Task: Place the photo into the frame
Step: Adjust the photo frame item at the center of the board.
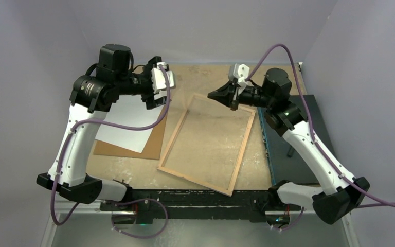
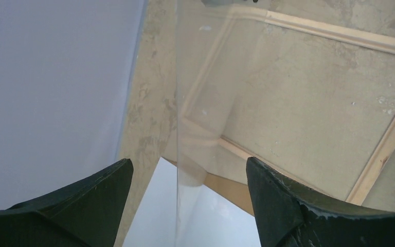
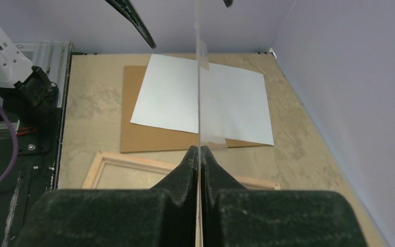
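The frame (image 1: pixel 195 180) lies light-wood back up in the middle of the table, and shows in the left wrist view (image 2: pixel 339 33) and the right wrist view (image 3: pixel 133 163). The photo (image 1: pixel 126 123) lies white back up on the brown backing board (image 1: pixel 154 146) at the left, also in the right wrist view (image 3: pixel 164 98). My right gripper (image 1: pixel 233 100) (image 3: pixel 199 150) is shut on a clear sheet (image 3: pixel 199 77) and holds it above the frame's far end. My left gripper (image 1: pixel 157 100) (image 2: pixel 187 164) is open, and the sheet's far edge (image 2: pixel 178 128) stands between its fingers, apart from both.
A dark flat mat (image 1: pixel 308 149) lies at the right beside the frame. Grey walls close in at the back and both sides. The arms' bases and a black rail (image 1: pixel 195 198) run along the near edge.
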Controlling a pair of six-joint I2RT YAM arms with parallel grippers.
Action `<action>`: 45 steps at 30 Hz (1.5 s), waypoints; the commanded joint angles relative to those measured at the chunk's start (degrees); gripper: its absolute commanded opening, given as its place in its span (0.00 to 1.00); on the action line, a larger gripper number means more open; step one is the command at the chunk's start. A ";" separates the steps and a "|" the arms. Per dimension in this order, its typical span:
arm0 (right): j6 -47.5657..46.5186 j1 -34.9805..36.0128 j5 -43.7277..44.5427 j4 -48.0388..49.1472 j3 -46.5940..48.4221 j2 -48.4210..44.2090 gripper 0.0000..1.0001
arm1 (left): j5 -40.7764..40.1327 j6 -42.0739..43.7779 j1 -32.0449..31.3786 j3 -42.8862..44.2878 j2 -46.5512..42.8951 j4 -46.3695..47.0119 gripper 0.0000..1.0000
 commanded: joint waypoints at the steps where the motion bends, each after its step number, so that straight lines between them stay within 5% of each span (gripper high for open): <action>1: -3.90 3.98 6.27 -10.74 8.03 0.98 0.00 | 3.64 -1.97 -0.95 1.53 0.49 2.98 0.77; 6: -5.05 7.44 9.36 -13.75 11.39 2.01 0.00 | 5.20 -1.70 -1.40 2.12 0.51 2.48 0.65; 11: -5.12 10.41 11.27 -14.12 13.32 3.50 0.00 | 9.26 -0.03 -1.49 1.89 0.32 -2.38 0.33; 14: -5.65 11.84 12.19 -15.13 15.19 5.08 0.00 | 8.18 -0.86 -1.50 0.99 0.24 -2.15 0.00; 18: -5.76 12.47 11.96 -13.90 15.98 6.22 0.02 | 7.55 -0.93 -1.50 -0.93 -0.34 -2.09 0.00; 19: -5.55 12.46 12.21 -12.85 15.53 6.27 0.08 | 7.26 -1.24 -1.49 -1.81 -0.80 -1.54 0.00; 27: -0.81 10.92 16.97 4.25 1.44 -1.35 0.96 | -0.08 -3.44 -1.41 -10.06 -7.90 5.97 0.00; 40: 19.58 -13.32 -0.31 39.06 -27.55 -11.04 0.99 | -11.26 -4.99 -1.38 -8.62 -11.24 10.29 0.00; 45: 27.59 -14.61 -1.42 58.08 -38.74 -4.83 0.99 | -11.52 -4.37 -1.41 -6.55 -11.59 9.98 0.00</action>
